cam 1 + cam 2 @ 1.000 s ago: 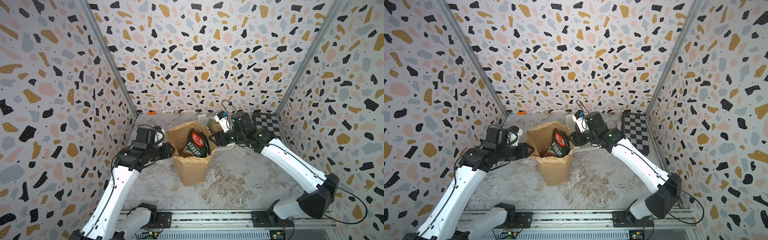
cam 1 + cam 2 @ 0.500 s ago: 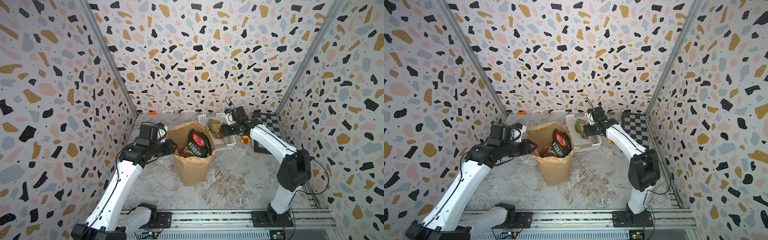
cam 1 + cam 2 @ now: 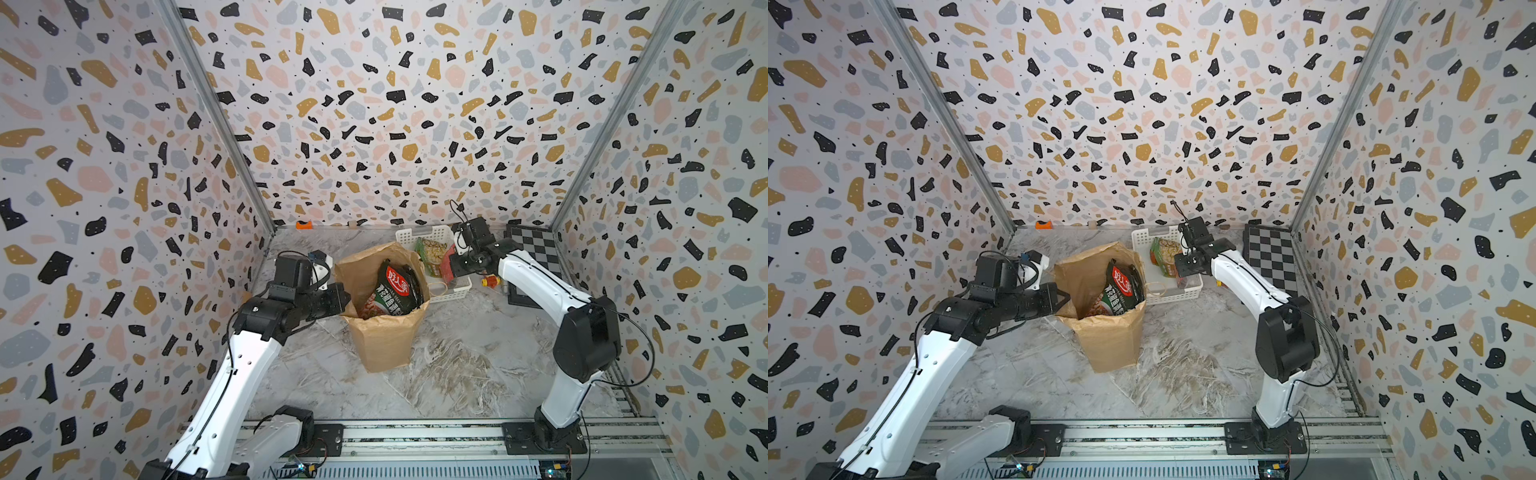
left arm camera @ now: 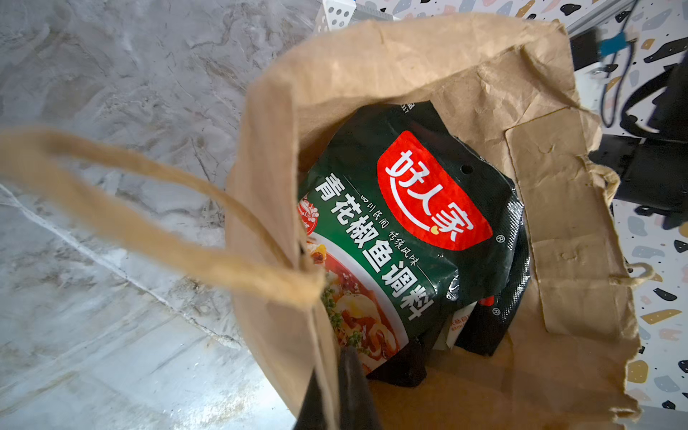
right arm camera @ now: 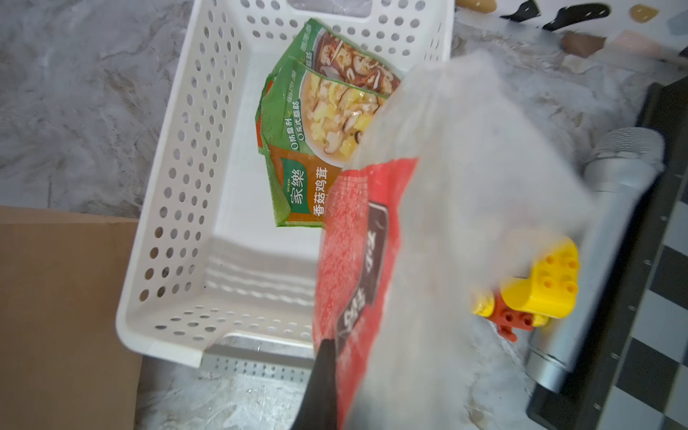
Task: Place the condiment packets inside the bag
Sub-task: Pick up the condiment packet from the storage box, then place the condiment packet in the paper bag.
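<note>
- I read the clock on the table as seen from above: 6 is at my base rail, 12 is at the back wall.
- Nearest to me, from 5 to 7 o'clock, the table (image 3: 457,374) is bare marble, so there is wide room between the rail and the bag.
- The bag (image 3: 386,345) stands upright near the centre with its mouth open and its upper edge crumpled.
- My left gripper (image 3: 347,296) is at the 9 o'clock edge of the bag. Its fingers (image 4: 352,379) are closed on the paper rim, one inside and one outside. A twine handle (image 4: 149,223) loops out beside them.
- In the bag a black-green packet (image 4: 409,223) leans with its top at the mouth, and a dark packet (image 4: 495,316) is behind it. Bare paper shows on the 9 o'clock side of the mouth.
- The white basket (image 3: 453,291) is just beside the bag at 1 o'clock. I cannot tell if they touch.
- Green packets (image 5: 298,130) lie in the far half of the basket, and the near half of its floor is free.
- My right gripper (image 3: 454,267) is at the 3 o'clock wall of the basket, closed on a red packet (image 5: 353,242). The packet is blurred and hangs over that edge.
- Outside this wall the room is narrow. A yellow-red toy (image 5: 536,290) and a silver cylinder (image 5: 603,223) lie there, against the edge of the checkered board (image 3: 536,249).
</note>
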Action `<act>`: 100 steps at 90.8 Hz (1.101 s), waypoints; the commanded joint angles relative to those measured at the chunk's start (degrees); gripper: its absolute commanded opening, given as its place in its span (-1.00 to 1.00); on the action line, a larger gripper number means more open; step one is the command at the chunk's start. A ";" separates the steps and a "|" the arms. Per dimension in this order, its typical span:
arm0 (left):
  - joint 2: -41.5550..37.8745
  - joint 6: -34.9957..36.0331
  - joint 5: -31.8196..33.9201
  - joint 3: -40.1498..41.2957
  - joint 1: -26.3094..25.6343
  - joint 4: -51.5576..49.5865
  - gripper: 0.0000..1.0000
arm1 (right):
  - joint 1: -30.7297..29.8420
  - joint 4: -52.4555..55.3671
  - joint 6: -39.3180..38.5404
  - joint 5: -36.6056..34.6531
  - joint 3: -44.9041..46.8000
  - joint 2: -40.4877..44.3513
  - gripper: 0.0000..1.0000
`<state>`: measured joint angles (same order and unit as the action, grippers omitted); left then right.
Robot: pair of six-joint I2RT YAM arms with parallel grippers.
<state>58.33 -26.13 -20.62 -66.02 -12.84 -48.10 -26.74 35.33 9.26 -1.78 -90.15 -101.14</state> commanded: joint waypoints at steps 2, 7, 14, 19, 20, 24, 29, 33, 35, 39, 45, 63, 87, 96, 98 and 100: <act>-1.73 0.68 -1.06 0.74 0.27 0.81 -1.00 | -1.77 0.54 -2.49 -1.45 -2.52 11.14 -1.00; -1.75 0.42 -1.19 0.92 0.27 1.07 -1.00 | -2.93 2.31 -3.24 -1.38 -4.14 14.46 -1.00; -1.75 0.27 -1.50 1.05 0.26 1.48 -1.00 | -5.16 4.50 -4.13 0.25 -7.28 17.91 -1.00; -1.58 0.14 -1.68 1.07 0.27 1.68 -1.00 | -6.90 5.44 -4.37 2.53 -9.66 19.88 -1.00; -1.56 0.17 -1.74 1.07 0.27 1.73 -1.00 | -7.30 5.49 -4.44 3.08 -9.90 20.26 -1.00; -1.52 0.11 -1.81 1.07 0.27 1.79 -1.00 | -8.86 5.80 -4.55 5.41 -11.72 21.39 -1.00; -1.51 0.09 -1.83 1.15 0.28 1.99 -1.00 | -11.15 6.28 -5.06 7.56 -14.65 22.01 -1.00; -1.50 -0.08 -1.88 1.24 0.27 2.11 -1.00 | -13.02 6.95 -5.81 8.71 -16.95 21.97 -1.00; -1.54 -0.07 -1.92 1.31 0.27 2.17 -1.00 | -14.14 7.23 -6.02 9.27 -18.32 21.87 -1.00; -1.47 -0.18 -2.11 1.41 0.27 2.21 -1.00 | -15.83 7.89 -6.37 10.65 -20.69 21.39 -1.00; -1.38 -0.23 -2.46 1.46 0.27 2.34 -1.00 | -17.76 7.87 -6.23 13.93 -23.23 20.45 -1.00; -1.54 0.00 -2.63 1.44 0.27 2.37 -1.00 | -22.58 5.47 -4.72 23.95 -24.39 16.64 -1.00; -1.88 0.48 -2.71 1.24 0.23 1.89 -1.00 | -26.09 0.93 -3.20 26.88 -17.71 13.37 -1.00; -1.89 0.56 -2.88 1.31 0.27 2.05 -1.00 | -26.59 -1.08 -1.40 28.07 -14.88 12.04 -1.00; -1.90 0.60 -2.90 1.39 0.25 2.11 -1.00 | -26.74 -1.72 -0.83 28.59 -14.33 11.63 -1.00; -1.90 0.63 -2.88 1.46 0.27 2.12 -1.00 | -27.01 -2.23 -0.34 29.12 -13.67 11.22 -1.00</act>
<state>57.54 -26.35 -22.06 -65.01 -12.80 -47.07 -52.95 40.07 6.44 23.92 -104.60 -91.22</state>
